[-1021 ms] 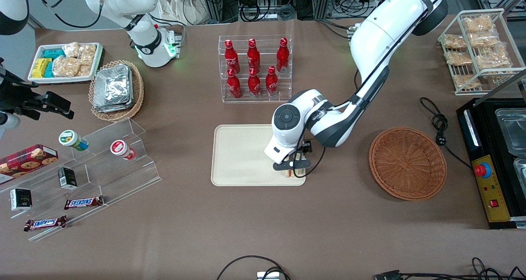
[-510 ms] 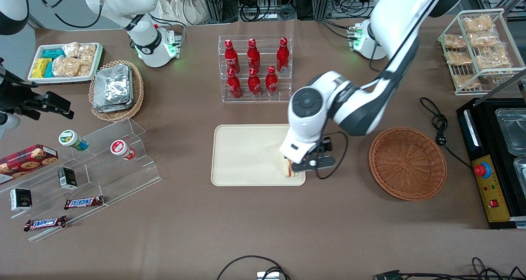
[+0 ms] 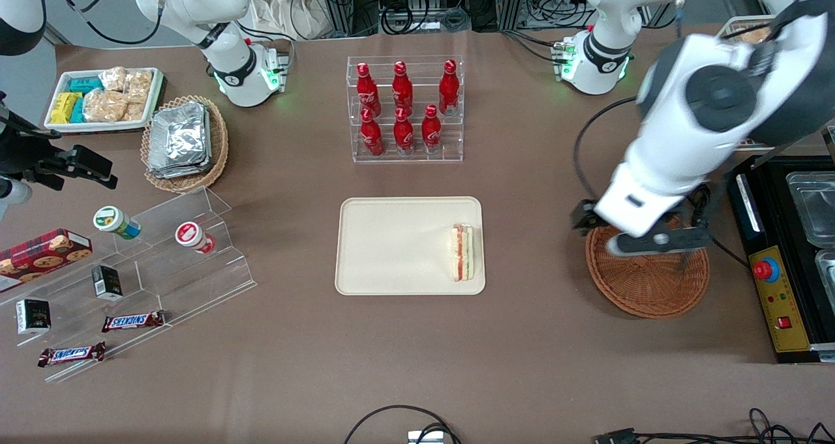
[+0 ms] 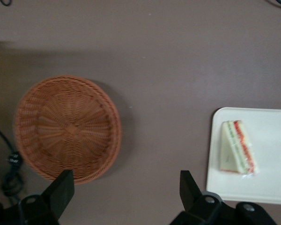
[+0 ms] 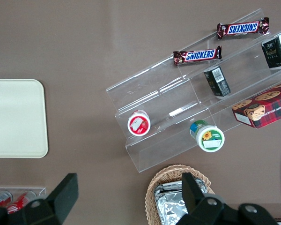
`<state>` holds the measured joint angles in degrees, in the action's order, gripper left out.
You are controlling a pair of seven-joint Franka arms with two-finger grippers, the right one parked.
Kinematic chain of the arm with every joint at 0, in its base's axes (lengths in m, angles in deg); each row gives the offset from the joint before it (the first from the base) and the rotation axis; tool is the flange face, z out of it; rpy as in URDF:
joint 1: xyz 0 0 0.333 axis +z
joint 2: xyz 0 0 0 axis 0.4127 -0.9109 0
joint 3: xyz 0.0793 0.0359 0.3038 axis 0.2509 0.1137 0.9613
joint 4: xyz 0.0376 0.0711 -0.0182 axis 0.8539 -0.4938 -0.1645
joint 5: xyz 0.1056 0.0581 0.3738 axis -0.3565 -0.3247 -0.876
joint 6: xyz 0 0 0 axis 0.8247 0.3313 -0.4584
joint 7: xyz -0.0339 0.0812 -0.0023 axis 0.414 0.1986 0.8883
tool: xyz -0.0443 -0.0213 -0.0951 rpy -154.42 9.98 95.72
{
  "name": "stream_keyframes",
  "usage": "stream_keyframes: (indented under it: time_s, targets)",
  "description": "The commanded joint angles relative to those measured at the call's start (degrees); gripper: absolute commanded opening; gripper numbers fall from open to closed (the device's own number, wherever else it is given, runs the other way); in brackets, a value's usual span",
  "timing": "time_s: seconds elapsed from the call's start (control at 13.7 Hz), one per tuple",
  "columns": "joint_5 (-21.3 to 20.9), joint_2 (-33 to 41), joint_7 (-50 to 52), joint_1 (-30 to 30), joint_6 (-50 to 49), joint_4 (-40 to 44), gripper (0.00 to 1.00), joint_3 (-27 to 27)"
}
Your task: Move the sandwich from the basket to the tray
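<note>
The sandwich [image 3: 462, 253] [image 4: 237, 147], a pale wedge with red and green filling, lies on the cream tray [image 3: 391, 248] [image 4: 271, 183] at the edge nearest the basket. The reddish-brown wicker basket [image 3: 652, 287] [image 4: 65, 129] holds nothing. My left gripper [image 3: 642, 235] [image 4: 126, 190] hangs high above the table, over the basket's rim on the tray side. It is open, with brown table and part of the basket's rim showing between its dark fingers [image 4: 61, 187].
A clear rack of red bottles [image 3: 404, 108] stands farther from the front camera than the tray. A black appliance with a red button [image 3: 779, 261] and a black cable [image 3: 695, 193] lie beside the basket. A tan basket of foil packets [image 3: 182, 141] and clear stepped shelves [image 3: 163, 261] sit toward the parked arm's end.
The gripper has let go of the sandwich, which now lies on the tray, and the arm has risen and swung away over the basket.
</note>
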<state>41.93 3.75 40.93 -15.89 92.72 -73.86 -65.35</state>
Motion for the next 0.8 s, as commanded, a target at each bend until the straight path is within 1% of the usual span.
stream_keyframes:
  time_s: [0.0, 0.07, 0.15, 0.22, 0.29, 0.36, 0.73]
  targets:
    - [5.0, 7.6, -8.6, 1.5, -1.6, -6.1, 1.0, 3.2]
    - [5.7, 8.5, -10.5, -3.2, -3.4, -6.3, 1.0, 8.4]
    - [6.0, 9.5, -11.4, -9.1, -4.2, -6.4, 1.0, 15.2]
    - [8.0, 10.7, -13.0, -14.0, -4.5, -7.0, 1.0, 21.3]
    - [9.9, 11.6, -15.2, -16.0, -4.9, -7.4, 1.0, 25.1]
    - [10.2, 11.9, -15.7, -16.0, -5.3, -7.6, 1.0, 25.9]
    - [10.3, 12.0, -15.7, -15.5, -6.8, -7.3, 1.0, 26.2]
